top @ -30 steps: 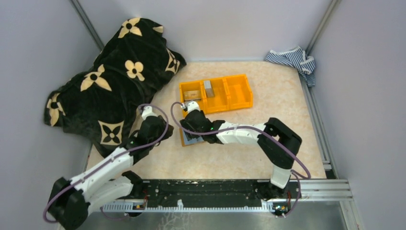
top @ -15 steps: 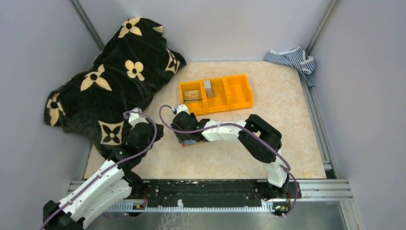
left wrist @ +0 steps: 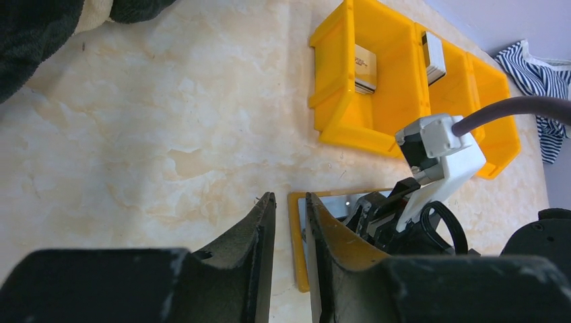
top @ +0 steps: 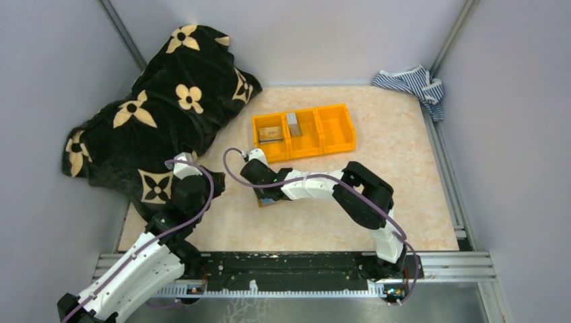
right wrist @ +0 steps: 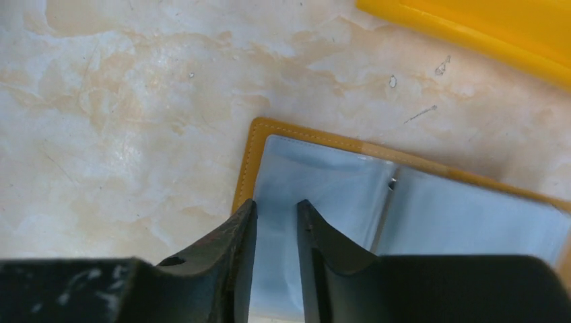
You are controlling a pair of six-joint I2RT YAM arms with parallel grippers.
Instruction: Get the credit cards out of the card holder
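Observation:
The card holder [top: 271, 200] lies spread open on the table, orange rim round a grey-blue inside [right wrist: 417, 208]. Its clear sleeves look empty where they show. My right gripper [top: 260, 186] points down over its left half, fingers [right wrist: 276, 205] a narrow gap apart with only the lining between them. My left gripper [top: 213, 180] hovers just left of the holder's edge [left wrist: 295, 249], jaws [left wrist: 291, 196] slightly apart and empty. A tan card [top: 271, 133] and a grey card [top: 292, 124] stand in the orange bin.
The orange three-compartment bin [top: 335, 128] sits behind the holder, its right compartment empty. A black blanket with cream flowers [top: 155, 101] covers the back left. A striped cloth [top: 411, 84] lies in the back right corner. Walls enclose the table.
My left arm has risen and shifted a little to the left. My right arm has folded at the elbow, its gripper shifting left over the holder, and its jaws have narrowed.

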